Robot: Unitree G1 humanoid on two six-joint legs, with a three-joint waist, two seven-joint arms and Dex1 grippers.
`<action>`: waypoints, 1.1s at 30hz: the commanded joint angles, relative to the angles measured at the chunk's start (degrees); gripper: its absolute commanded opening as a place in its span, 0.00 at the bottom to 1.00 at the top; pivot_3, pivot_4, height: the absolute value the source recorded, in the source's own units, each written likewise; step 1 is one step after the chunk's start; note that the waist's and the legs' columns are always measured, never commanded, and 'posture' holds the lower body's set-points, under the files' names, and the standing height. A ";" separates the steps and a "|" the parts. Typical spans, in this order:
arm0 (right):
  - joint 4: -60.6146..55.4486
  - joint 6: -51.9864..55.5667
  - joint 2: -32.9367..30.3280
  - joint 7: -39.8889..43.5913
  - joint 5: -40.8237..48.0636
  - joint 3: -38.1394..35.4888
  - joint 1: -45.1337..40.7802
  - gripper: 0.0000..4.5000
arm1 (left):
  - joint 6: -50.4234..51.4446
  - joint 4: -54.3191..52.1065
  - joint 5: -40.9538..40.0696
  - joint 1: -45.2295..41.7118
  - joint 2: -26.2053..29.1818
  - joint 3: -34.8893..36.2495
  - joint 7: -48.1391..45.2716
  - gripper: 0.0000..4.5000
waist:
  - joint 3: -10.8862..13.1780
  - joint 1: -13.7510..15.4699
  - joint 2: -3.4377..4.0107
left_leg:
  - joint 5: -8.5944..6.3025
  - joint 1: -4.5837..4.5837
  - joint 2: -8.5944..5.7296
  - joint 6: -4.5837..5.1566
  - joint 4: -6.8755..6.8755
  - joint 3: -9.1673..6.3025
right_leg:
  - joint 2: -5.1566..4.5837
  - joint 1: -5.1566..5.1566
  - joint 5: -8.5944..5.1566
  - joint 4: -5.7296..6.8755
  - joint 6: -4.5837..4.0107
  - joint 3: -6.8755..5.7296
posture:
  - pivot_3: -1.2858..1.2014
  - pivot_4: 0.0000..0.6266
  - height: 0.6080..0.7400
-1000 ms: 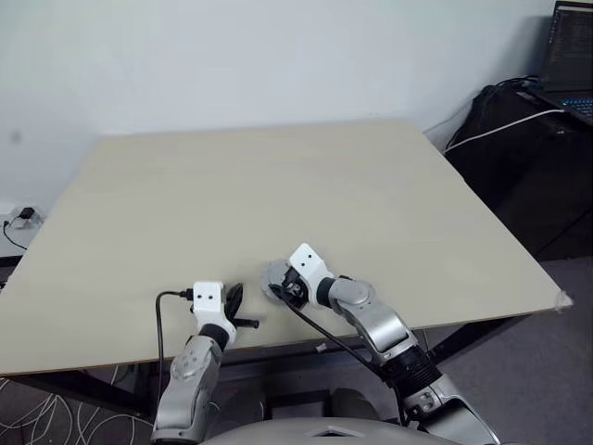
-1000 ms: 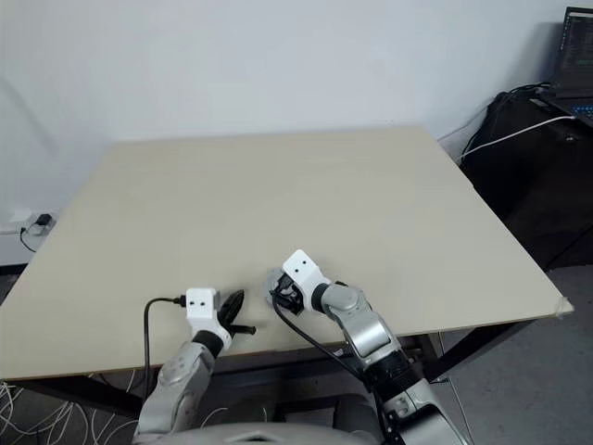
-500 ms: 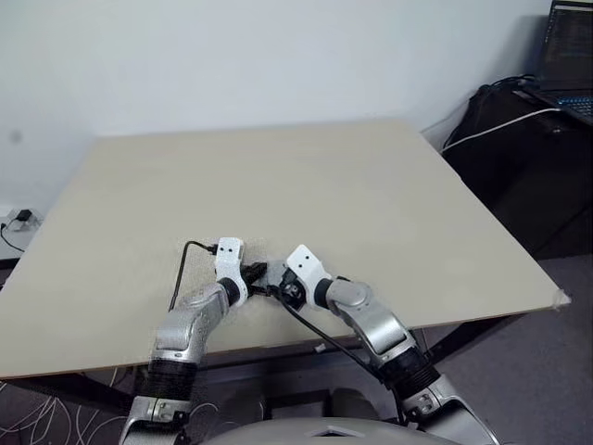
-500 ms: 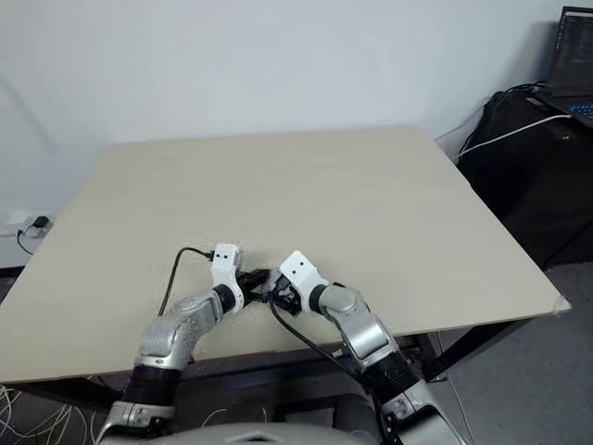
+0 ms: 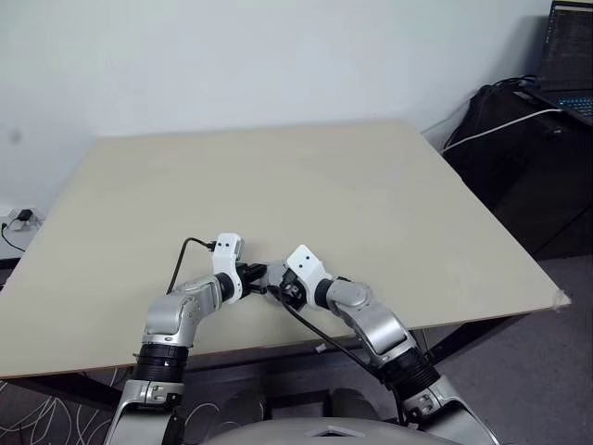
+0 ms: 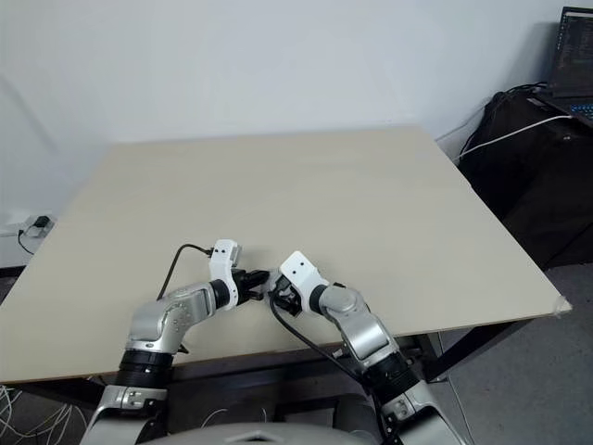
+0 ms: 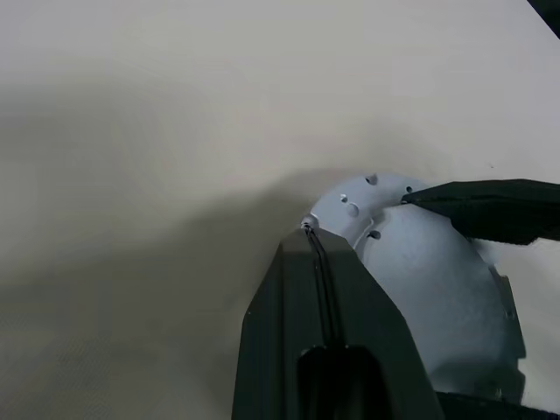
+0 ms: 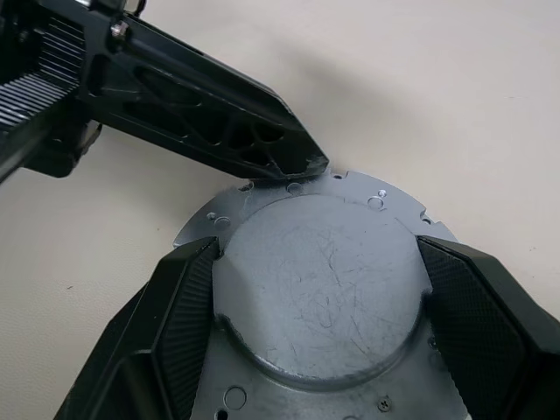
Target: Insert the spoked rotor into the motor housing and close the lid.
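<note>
Near the front edge of the table (image 5: 371, 185), a little left of its middle, I have both grippers meeting over one silver-grey round part. In the right wrist view this is the lid (image 8: 319, 280): a smooth, scratched raised disc on a wider flange with small holes around the rim, held at a steep tilt over the beige tabletop. My right gripper (image 8: 319, 302) stands wide with one ribbed black finger on each side of the raised disc, pressed against its edge, so the lid sits between the two fingers (image 8: 188, 306).

My left gripper (image 5: 257, 272) comes in from the left with its fingers pressed together into one narrow black wedge. In the left wrist view I see that closed tip (image 7: 308, 229) resting right at the lid's flange, and the right wrist view shows the same tip touching the rim on the side away from the right wrist.

From these views I cannot tell where the rotor or the housing is, or whether anything lies under the lid.

Off the table's far right corner sit a laptop (image 5: 567, 56) and dark bags (image 5: 519, 139).
</note>
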 commanded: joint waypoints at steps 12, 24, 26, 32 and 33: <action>-0.95 0.51 -0.26 -0.48 -0.56 0.01 0.17 0.72 | 4.96 -2.17 0.57 0.41 3.02 -4.36 -2.92 0.00 | 0.00 0.09 0.00 | -0.01 0.23 -0.01 -0.01 -0.10 0.02 | -0.01 0.20 -0.16 -0.02 0.20 0.06 | 0.52 0.00 1.00; -4.97 -1.27 0.18 0.99 3.20 -2.95 0.93 1.00 | 4.56 -2.71 0.57 1.42 2.43 -4.06 -2.61 0.00 | -0.02 0.08 0.01 | -0.01 0.30 0.01 -0.05 -0.14 0.01 | -0.01 0.23 -0.21 -0.02 0.27 0.06 | 0.52 0.00 1.00; -7.15 -1.12 -0.37 1.62 4.22 -3.88 1.35 1.00 | 4.54 -2.70 0.55 1.45 2.29 -4.01 -2.51 0.00 | -0.02 0.10 0.01 | -0.01 0.30 0.01 -0.05 -0.14 0.02 | -0.02 0.23 -0.21 -0.02 0.27 0.07 | 0.52 0.00 1.00; -16.93 1.62 -3.48 5.04 11.20 -9.28 4.02 1.00 | 4.45 -2.81 0.51 1.57 2.12 -3.96 -2.40 0.00 | -0.02 0.20 -0.01 | -0.02 0.28 0.01 -0.06 -0.18 0.01 | -0.04 0.24 -0.22 -0.07 0.30 0.05 | 0.52 0.00 1.00; -18.20 2.32 -3.95 5.34 12.61 -10.61 4.48 1.00 | 4.42 -2.76 0.51 1.55 2.10 -3.95 -2.41 0.00 | -0.01 0.20 -0.01 | -0.03 0.28 0.01 -0.06 -0.18 0.01 | -0.05 0.24 -0.25 -0.08 0.34 0.05 | 0.52 0.00 1.00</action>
